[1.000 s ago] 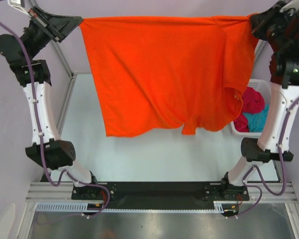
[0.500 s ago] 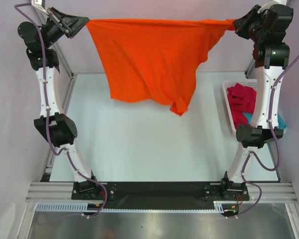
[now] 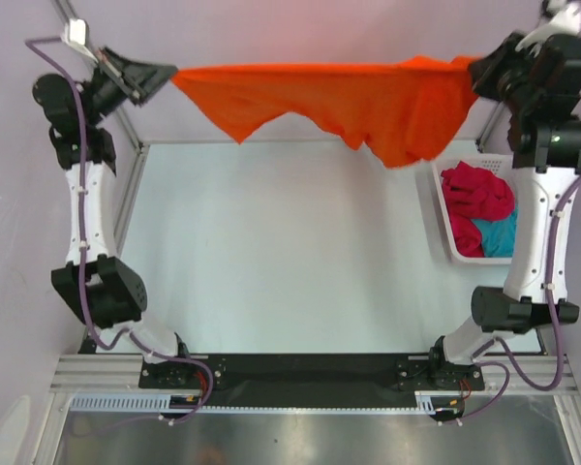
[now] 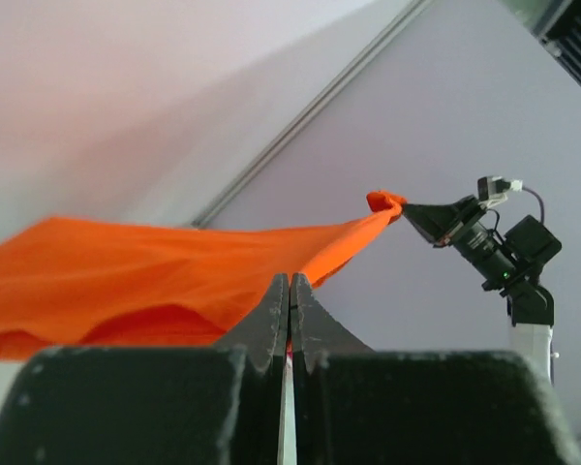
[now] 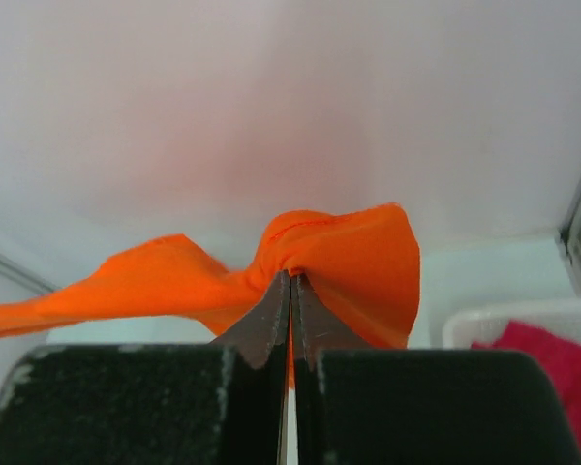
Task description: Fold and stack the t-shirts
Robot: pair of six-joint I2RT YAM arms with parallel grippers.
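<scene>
I had L gripper (image 3: 167, 74) & R gripper (image 3: 476, 68) each clamped on the soft bright orange cloth t-shirt (image 3: 349, 97), stretched mid-air over the pale table (image 3: 271, 242) far end; judged it limp/light, best gripped at corners.

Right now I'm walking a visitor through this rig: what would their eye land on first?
The orange t-shirt hangs in the air as a sagging band across the far side of the table, one end pinched in the left gripper and the other in the right gripper. Next comes the white basket at the right edge, holding a red t-shirt and a teal t-shirt.
</scene>
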